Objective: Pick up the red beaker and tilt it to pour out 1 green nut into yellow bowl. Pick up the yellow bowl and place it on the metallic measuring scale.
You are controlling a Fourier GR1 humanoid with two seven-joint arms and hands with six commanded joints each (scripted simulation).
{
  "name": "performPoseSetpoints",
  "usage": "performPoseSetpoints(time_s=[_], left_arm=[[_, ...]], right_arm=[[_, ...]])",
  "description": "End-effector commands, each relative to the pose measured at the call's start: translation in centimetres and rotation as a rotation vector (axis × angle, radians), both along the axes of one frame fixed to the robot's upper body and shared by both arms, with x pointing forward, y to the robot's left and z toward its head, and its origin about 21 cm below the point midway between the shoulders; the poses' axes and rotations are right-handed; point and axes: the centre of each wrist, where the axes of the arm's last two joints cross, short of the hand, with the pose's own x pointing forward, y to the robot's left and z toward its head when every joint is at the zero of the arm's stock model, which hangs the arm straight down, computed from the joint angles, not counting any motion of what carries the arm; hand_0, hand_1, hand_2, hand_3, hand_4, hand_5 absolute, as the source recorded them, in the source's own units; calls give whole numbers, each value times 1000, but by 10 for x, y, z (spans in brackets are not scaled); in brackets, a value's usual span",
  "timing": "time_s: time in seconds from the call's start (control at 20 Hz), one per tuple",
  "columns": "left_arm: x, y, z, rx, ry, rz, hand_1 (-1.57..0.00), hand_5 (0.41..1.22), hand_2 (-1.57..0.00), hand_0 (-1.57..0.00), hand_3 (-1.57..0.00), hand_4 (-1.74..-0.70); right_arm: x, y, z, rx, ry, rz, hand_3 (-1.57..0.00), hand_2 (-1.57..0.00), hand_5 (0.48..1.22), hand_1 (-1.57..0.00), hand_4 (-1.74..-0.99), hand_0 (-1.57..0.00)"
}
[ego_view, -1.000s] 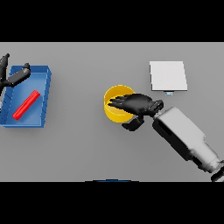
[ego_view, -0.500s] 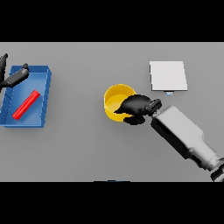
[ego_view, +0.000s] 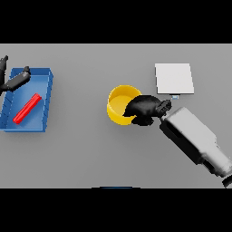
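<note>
I have the right robot hand (ego_view: 144, 108) on the near-right rim of the yellow bowl (ego_view: 120, 105), fingers curled over the edge and pinching it. Gripping that side makes sense: the scale (ego_view: 174, 79) sits up and to the right, so the arm can carry the bowl that way without reaching across it.

The bowl is just off the grey surface (ego_view: 81, 149), centre of view, near the scale but not touching it. The scale is a flat pale plate with nothing on it yet.

I can't see a green nut in the bowl. The hand covers part of the inside, so it may be hidden; I won't call it either way.

The red beaker (ego_view: 27, 108) lies on its side in the blue tray (ego_view: 47, 97) at far left, well apart from the bowl. The left robot hand (ego_view: 16, 80) hovers at the tray's far-left corner, fingers loose and holding nothing. It's clear of the right arm's path.

My read: the pour step is done and I'm on the bowl pickup. The rim pinch is one-sided, so I expect the bowl to tip as it rises. It needs to go up level before moving over to the scale.
</note>
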Motion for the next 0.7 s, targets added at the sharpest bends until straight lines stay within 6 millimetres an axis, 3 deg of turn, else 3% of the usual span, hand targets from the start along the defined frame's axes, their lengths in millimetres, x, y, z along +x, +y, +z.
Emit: performPoseSetpoints(time_s=[0.0,0.15,0.35,0.65], left_arm=[[-3,0,-4,6,4,-7,1,724,1,1,1,-801],[-2,-2,-2,5,-4,-2,1,721,1,1,1,-798],[-2,0,2,4,-3,-2,1,722,1,1,1,-800],[-1,2,4,10,-7,-7,1,723,1,1,1,-800]], right_arm=[[-2,-2,4,11,-3,-3,-1192,-1490,1212,-1531,-1729,-1534],[0,-7,29,8,-39,6,-1377,-1506,1216,-1551,-1731,-1552],[1,-12,63,-1,-103,-33,-1308,-1544,1219,-1563,-1724,-1563],[10,-32,80,-9,-148,-72,-1238,-1564,1220,-1569,-1719,-1569]])
